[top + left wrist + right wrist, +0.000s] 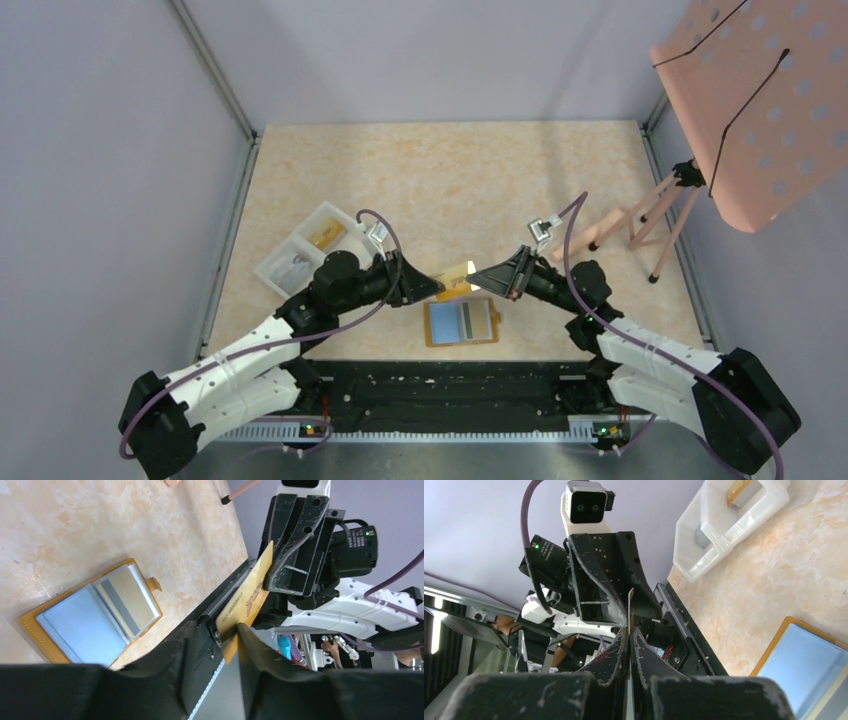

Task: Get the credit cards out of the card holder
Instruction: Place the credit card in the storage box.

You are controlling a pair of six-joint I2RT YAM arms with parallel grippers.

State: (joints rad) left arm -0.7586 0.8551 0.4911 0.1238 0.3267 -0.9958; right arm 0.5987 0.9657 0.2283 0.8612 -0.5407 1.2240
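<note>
The card holder (429, 326), a tan-orange wallet, lies open and flat on the table near the front edge. It holds a light blue card (449, 323) and a whitish grey-striped card (479, 320); both also show in the left wrist view (80, 630) (126, 596). A gold-yellow card (455, 272) hangs in the air above the wallet between both grippers. My right gripper (630, 632) is shut on one end of this gold card (248, 597). My left gripper (222, 630) is open, with the card's other end between its fingers, against one finger.
A white two-compartment tray (290, 262) with small items stands behind the left arm, also seen in the right wrist view (724, 525). A pink perforated stand (760, 90) on thin legs (640, 215) is at the back right. Grey walls enclose the table.
</note>
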